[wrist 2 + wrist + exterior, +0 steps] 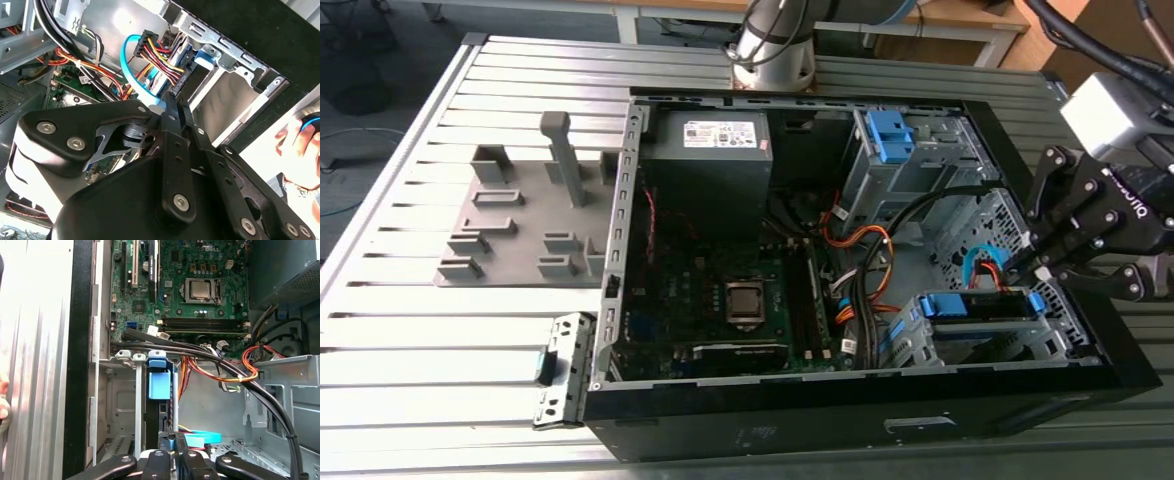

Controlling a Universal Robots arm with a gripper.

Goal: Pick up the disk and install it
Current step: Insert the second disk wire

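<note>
slatted metal table [400, 330], open computer case [854, 425], silver disk [974, 307] edged in blue

White label [720, 133] on the grey power supply [707, 175]: fine print, illegible. White lettering [1125, 188] on the tool [1017, 278] housing. White marking [209, 249] on the motherboard [170, 275].

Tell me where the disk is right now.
In the exterior view, the disk sits in the drive cage on the exterior view's right, inside the open computer case, just below the light-blue cable.
</note>
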